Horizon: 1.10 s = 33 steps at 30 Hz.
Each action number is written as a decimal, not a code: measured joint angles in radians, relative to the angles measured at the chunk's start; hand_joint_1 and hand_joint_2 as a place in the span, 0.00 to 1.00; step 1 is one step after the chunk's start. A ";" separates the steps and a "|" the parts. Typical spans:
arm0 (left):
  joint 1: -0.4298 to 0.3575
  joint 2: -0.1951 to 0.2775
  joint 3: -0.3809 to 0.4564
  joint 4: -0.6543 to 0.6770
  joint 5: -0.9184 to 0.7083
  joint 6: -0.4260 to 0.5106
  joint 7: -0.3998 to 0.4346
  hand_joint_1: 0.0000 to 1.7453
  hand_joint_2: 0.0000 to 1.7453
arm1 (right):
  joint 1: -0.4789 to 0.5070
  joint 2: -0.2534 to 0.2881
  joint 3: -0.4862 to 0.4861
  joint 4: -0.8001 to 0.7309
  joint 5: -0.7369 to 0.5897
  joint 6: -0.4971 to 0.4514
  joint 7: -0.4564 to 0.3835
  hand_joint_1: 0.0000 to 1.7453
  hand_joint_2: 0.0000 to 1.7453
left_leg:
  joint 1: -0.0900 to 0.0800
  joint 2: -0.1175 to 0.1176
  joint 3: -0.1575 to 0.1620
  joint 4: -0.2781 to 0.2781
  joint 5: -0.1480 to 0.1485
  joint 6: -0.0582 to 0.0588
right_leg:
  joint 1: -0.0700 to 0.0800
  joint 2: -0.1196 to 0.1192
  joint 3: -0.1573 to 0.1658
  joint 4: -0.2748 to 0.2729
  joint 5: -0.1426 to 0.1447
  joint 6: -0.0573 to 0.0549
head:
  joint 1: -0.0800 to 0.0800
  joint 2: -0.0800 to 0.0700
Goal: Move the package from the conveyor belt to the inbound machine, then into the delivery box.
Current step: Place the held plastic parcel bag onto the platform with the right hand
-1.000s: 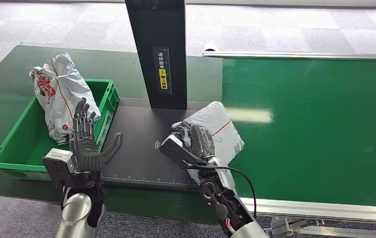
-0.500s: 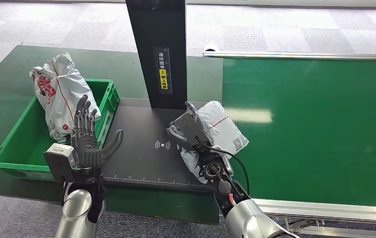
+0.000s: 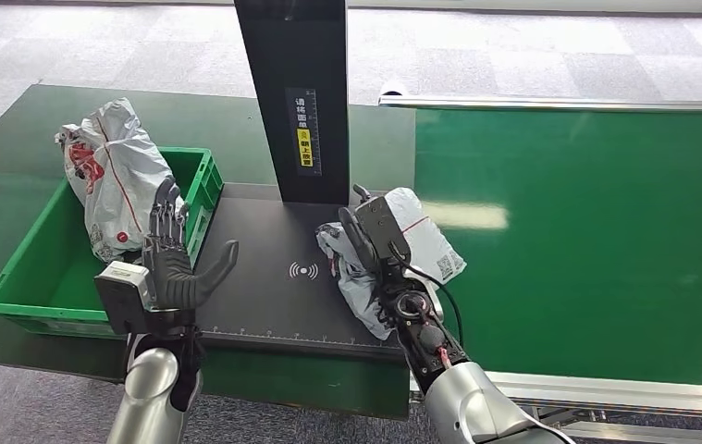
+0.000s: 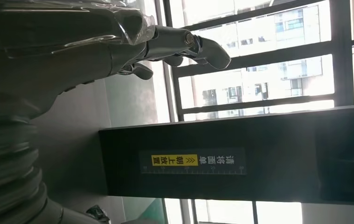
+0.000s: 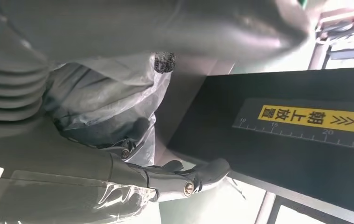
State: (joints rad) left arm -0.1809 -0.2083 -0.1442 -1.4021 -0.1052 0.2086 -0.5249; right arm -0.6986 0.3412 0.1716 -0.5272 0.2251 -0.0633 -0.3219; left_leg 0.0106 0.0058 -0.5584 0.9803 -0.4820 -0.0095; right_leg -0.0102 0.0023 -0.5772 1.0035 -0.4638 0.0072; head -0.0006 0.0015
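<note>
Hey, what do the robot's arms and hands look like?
Both arms are silver metal tubes. The left hand has dark grey fingers and a pale grey box at the wrist. The right hand is dark grey too, with black cable looping along an exposed black forearm with red fittings.

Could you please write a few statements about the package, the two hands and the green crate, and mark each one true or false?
1. The right hand grips the grey package over the black scanner platform. True.
2. The left hand holds a package. False: it is raised and empty, fingers apart.
3. The green crate holds no parcel. False: a white and red bag sits in it.
4. The grey package lies in the middle of the conveyor belt. False: it is at the platform's edge beside the belt.
5. A black post with a yellow label stands behind the platform. True.
</note>
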 joint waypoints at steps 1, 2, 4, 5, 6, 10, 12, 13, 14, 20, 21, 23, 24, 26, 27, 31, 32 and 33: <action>-0.002 0.000 -0.005 0.003 0.000 -0.002 0.000 0.00 1.00 | -0.005 -0.001 -0.004 0.005 -0.014 0.014 -0.009 0.00 0.00 | 0.000 0.000 0.000 0.000 0.000 0.000 | 0.000 0.000 0.000 0.000 0.000 0.000 | 0.000 0.000; -0.005 0.000 -0.010 0.005 0.001 -0.003 0.000 0.00 1.00 | -0.010 -0.001 -0.009 0.011 -0.027 0.027 -0.018 0.00 0.00 | 0.000 0.000 0.000 0.000 0.000 0.000 | 0.000 0.000 0.000 0.000 0.000 0.000 | 0.000 0.000; -0.008 -0.001 -0.021 0.007 0.001 -0.007 0.000 0.00 1.00 | -0.017 -0.003 -0.016 0.019 -0.047 0.044 -0.034 0.00 0.00 | 0.000 0.000 0.000 0.000 0.000 0.000 | 0.000 0.000 0.000 0.000 0.000 0.000 | 0.000 0.000; -0.009 -0.002 -0.027 0.008 0.001 -0.009 0.000 0.00 1.00 | -0.020 -0.003 -0.018 0.023 -0.054 0.050 -0.042 0.00 0.00 | 0.000 0.000 0.000 0.000 0.000 0.000 | 0.000 0.000 0.000 0.000 0.000 0.000 | 0.000 0.000; -0.010 -0.002 -0.031 0.008 0.000 -0.012 0.000 0.00 1.00 | -0.022 -0.003 -0.019 0.025 -0.061 0.054 -0.048 0.00 0.00 | 0.000 0.000 0.000 0.000 0.000 0.000 | 0.000 0.000 0.000 0.000 0.000 0.000 | 0.000 0.000; -0.010 -0.003 -0.047 0.008 -0.007 -0.028 -0.002 0.00 1.00 | -0.026 -0.003 -0.020 0.027 -0.097 0.081 -0.068 0.00 0.00 | 0.000 0.000 0.000 0.000 0.000 0.000 | 0.000 0.000 0.000 0.000 0.000 0.000 | 0.000 0.000; -0.010 -0.003 -0.055 0.008 -0.011 -0.036 -0.003 0.00 1.00 | -0.028 -0.003 -0.020 0.027 -0.114 0.093 -0.075 0.00 0.00 | 0.000 0.000 0.000 0.000 0.000 0.000 | 0.000 0.000 0.000 0.000 0.000 0.000 | 0.000 0.000; -0.010 -0.003 -0.058 0.008 -0.013 -0.039 -0.004 0.00 1.00 | -0.029 -0.004 -0.020 0.027 -0.122 0.098 -0.079 0.00 0.00 | 0.000 0.000 0.000 0.000 0.000 0.000 | 0.000 0.000 0.000 0.000 0.000 0.000 | 0.000 0.000; -0.009 -0.003 -0.062 0.008 -0.014 -0.042 -0.004 0.00 1.00 | -0.031 -0.004 -0.020 0.027 -0.131 0.105 -0.084 0.00 0.00 | 0.000 0.000 0.000 0.000 0.000 0.000 | 0.000 0.000 0.000 0.000 0.000 0.000 | 0.000 0.000; -0.009 -0.002 -0.064 0.007 0.008 -0.045 -0.005 0.00 1.00 | -0.036 -0.004 -0.026 0.022 -0.172 0.148 -0.131 0.00 0.00 | 0.000 0.000 0.000 0.000 0.000 0.000 | 0.000 0.000 0.000 0.000 0.000 0.000 | 0.000 0.000; -0.009 -0.002 -0.062 0.007 0.011 -0.045 -0.005 0.00 1.00 | -0.036 -0.004 -0.026 0.020 -0.173 0.148 -0.133 0.00 0.00 | 0.000 0.000 0.000 0.000 0.000 0.000 | 0.000 0.000 0.000 0.000 0.000 0.000 | 0.000 0.000; -0.009 -0.001 -0.060 0.007 0.014 -0.045 -0.005 0.00 1.00 | -0.037 -0.004 -0.026 0.017 -0.174 0.149 -0.134 0.00 0.00 | 0.000 0.000 0.000 0.000 0.000 0.000 | 0.000 0.000 0.000 0.000 0.000 0.000 | 0.000 0.000; -0.009 -0.001 -0.059 0.007 0.014 -0.045 -0.005 0.00 1.00 | -0.037 -0.004 -0.026 0.017 -0.174 0.149 -0.135 0.00 0.00 | 0.000 0.000 0.000 0.000 0.000 0.000 | 0.000 0.000 0.000 0.000 0.000 0.000 | 0.000 0.000; -0.009 -0.001 -0.058 0.007 0.014 -0.045 -0.005 0.00 1.00 | -0.037 -0.004 -0.026 0.016 -0.174 0.149 -0.136 0.00 0.00 | 0.000 0.000 0.000 0.000 0.000 0.000 | 0.000 0.000 0.000 0.000 0.000 0.000 | 0.000 0.000; -0.009 -0.001 -0.058 0.007 0.015 -0.045 -0.005 0.00 1.00 | -0.037 -0.004 -0.026 0.015 -0.174 0.149 -0.136 0.00 0.00 | 0.000 0.000 0.000 0.000 0.000 0.000 | 0.000 0.000 0.000 0.000 0.000 0.000 | 0.000 0.000; -0.009 0.000 -0.056 0.007 0.014 -0.043 -0.007 0.00 1.00 | -0.035 -0.004 -0.026 0.009 -0.165 0.144 -0.151 0.00 0.00 | 0.000 0.000 0.000 0.000 0.000 0.000 | 0.000 0.000 0.000 0.000 0.000 0.000 | 0.000 0.000; -0.008 0.000 -0.055 0.006 0.010 -0.041 -0.010 0.00 1.00 | -0.033 -0.004 -0.024 0.001 -0.158 0.136 -0.163 0.00 0.00 | 0.000 0.000 0.000 0.000 0.000 0.000 | 0.000 0.000 0.000 0.000 0.000 0.000 | 0.000 0.000; -0.007 0.002 -0.054 0.003 0.002 -0.041 -0.013 0.00 1.00 | -0.029 -0.004 -0.021 -0.014 -0.148 0.122 -0.177 0.00 0.00 | 0.000 0.000 0.000 0.000 0.000 0.000 | 0.000 0.000 0.000 0.000 0.000 0.000 | 0.000 0.000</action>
State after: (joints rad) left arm -0.1883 -0.2065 -0.1986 -1.3991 -0.1035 0.1680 -0.5380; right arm -0.7279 0.3367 0.1508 -0.5409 0.0770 0.0589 -0.4994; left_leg 0.0106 0.0058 -0.5587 0.9803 -0.4820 -0.0095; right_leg -0.0102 0.0023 -0.5773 1.0036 -0.4637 0.0072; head -0.0008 0.0015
